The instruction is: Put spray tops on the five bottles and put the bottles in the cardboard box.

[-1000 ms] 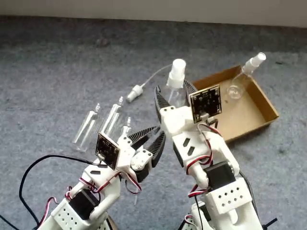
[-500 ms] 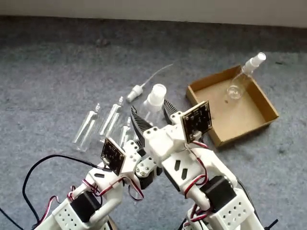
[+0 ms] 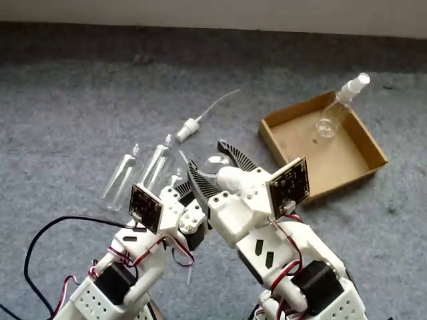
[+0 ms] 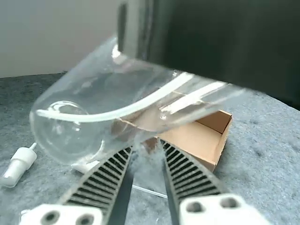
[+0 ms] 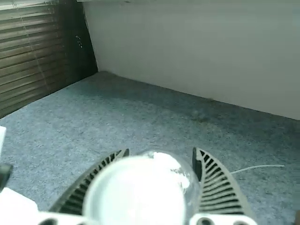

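High view: the right gripper (image 3: 207,157), clamped on a capped bottle (image 3: 215,165), has drawn back from beside the cardboard box (image 3: 373,159) toward the tabletop's near edge, so boxing looks deferred. A second capped bottle (image 3: 328,123) leans in the box's far corner, and uncapped bottles (image 3: 122,177) and a loose spray top (image 3: 189,128) lie left of centre. Left wrist view: the left gripper (image 4: 147,154) is narrowly parted and pinches nothing, and the held bottle lies crosswise just beyond it, the nearest obstruction. Right wrist view: that bottle's white top sits between the closed-in fingers (image 5: 213,183).

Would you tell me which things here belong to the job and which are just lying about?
Job: right end effector gripping a topped bottle; loose spray top; uncapped bottles; cardboard box; second topped bottle resting in it.
Lying about: black cable; window blinds.
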`<state>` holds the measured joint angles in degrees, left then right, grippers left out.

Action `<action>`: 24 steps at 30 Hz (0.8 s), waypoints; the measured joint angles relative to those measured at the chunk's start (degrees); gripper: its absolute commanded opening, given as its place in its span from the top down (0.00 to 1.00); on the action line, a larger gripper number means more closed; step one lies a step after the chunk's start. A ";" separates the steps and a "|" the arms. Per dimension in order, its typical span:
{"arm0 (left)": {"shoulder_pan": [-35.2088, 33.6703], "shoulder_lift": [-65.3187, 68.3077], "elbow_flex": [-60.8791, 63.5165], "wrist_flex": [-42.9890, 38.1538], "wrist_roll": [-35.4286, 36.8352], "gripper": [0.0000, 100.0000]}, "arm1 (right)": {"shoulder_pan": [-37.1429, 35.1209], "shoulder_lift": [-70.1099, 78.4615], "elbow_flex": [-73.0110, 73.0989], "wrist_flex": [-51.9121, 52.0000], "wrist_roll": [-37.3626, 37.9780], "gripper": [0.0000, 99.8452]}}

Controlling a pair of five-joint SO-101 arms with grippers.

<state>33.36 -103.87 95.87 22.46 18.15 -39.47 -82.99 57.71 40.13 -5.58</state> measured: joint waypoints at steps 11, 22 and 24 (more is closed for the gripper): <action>-0.62 0.00 0.00 0.00 -0.26 0.97 | 23.65 4.22 0.00 -7.03 8.62 0.89; -1.14 0.00 0.00 0.00 -0.26 0.97 | 34.73 36.75 0.09 -22.86 9.76 0.89; -1.14 0.00 0.00 0.00 -0.26 0.97 | 35.43 41.85 0.09 -26.64 9.76 0.89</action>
<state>32.22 -103.87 95.87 22.46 17.89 -4.04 -41.14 57.80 13.49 4.18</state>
